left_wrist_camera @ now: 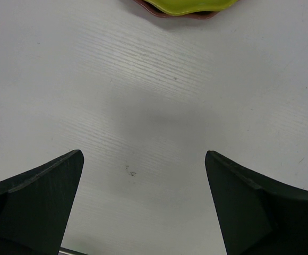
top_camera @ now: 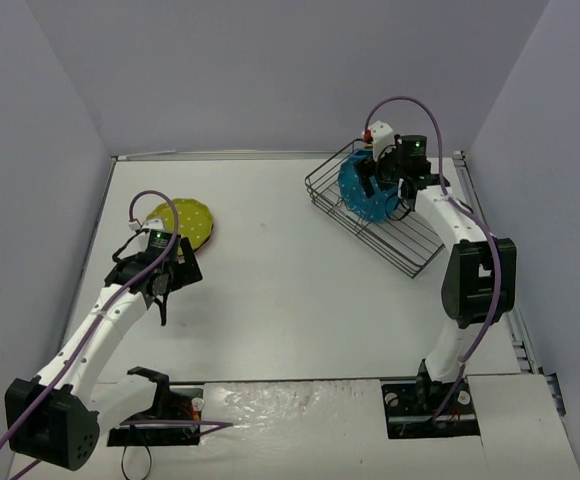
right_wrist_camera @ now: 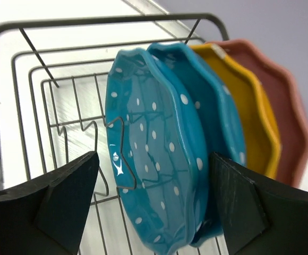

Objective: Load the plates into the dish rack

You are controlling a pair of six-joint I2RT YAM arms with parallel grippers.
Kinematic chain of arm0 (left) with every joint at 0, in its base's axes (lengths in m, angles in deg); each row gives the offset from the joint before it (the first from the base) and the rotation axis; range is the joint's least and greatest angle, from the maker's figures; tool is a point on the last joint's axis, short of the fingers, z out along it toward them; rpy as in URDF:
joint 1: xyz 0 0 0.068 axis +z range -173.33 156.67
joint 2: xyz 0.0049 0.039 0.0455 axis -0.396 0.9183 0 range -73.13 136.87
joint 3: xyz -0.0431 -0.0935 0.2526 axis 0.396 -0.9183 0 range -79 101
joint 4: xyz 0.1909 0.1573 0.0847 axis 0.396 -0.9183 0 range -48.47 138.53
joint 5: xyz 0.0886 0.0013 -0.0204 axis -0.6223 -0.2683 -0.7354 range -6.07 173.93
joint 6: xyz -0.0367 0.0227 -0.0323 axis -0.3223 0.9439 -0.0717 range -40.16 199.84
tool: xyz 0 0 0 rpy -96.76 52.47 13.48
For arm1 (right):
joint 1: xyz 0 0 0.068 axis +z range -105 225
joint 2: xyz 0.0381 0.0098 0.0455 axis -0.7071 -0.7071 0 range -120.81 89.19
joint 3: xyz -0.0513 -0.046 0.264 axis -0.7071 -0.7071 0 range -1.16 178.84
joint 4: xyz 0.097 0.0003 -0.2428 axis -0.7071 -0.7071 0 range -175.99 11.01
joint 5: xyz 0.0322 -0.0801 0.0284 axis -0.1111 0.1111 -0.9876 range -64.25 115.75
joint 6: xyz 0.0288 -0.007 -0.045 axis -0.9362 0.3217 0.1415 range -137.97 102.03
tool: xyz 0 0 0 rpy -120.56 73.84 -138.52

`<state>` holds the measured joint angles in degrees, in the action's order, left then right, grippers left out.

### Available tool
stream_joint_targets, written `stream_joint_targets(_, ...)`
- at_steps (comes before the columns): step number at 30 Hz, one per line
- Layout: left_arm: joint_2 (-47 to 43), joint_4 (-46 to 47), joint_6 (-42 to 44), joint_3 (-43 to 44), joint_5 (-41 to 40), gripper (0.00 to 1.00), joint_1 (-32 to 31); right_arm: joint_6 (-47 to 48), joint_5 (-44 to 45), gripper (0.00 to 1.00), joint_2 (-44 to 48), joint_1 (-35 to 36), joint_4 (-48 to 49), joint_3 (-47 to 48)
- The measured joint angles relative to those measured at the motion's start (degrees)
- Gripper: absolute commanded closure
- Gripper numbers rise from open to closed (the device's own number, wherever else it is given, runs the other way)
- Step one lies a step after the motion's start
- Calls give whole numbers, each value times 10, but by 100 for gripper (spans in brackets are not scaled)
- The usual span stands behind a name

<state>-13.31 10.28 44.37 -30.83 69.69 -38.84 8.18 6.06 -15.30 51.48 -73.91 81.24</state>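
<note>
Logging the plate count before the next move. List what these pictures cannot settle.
Top external: the right gripper covers most of what stands in the dish rack; only teal plates show.
Right wrist: the pink plate is blurred; anything behind it is hidden.
Left wrist: the lime green plate and the reddish plate under it are cut by the top edge; whether more lie beneath cannot be told.
</note>
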Motion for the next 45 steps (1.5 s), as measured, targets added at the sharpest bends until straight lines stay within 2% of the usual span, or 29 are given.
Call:
stream_joint_targets(5,37,0,-34,13,12,3,6,-38,18,10,64,0,-2,-1)
stream_joint_targets(9,68,1,-51,40,22,3,20,-90,40,0,147,0,4,-4)
stream_joint_targets(14,113,13,-65,73,36,3,64,-203,65,0,253,-5,28,-28)
stream_joint_targets(18,178,13,-73,116,48,3,103,-304,69,0,326,-8,50,-93)
stream_joint_targets(25,318,33,-76,200,55,7,168,-399,52,0,382,-8,42,-200)
stream_joint_targets(29,370,40,-82,239,59,18,197,-416,34,0,394,-8,28,-237)
stream_joint_targets(33,405,59,-94,253,72,47,216,-424,18,0,413,-8,20,-262)
stream_joint_targets(35,421,64,-101,257,78,57,221,-425,12,0,422,-8,17,-269)
stream_joint_targets(43,454,82,-128,265,94,72,223,-420,1,0,432,0,15,-276)
stream_joint_targets(45,455,80,-129,266,94,81,223,-416,1,0,432,0,13,-276)
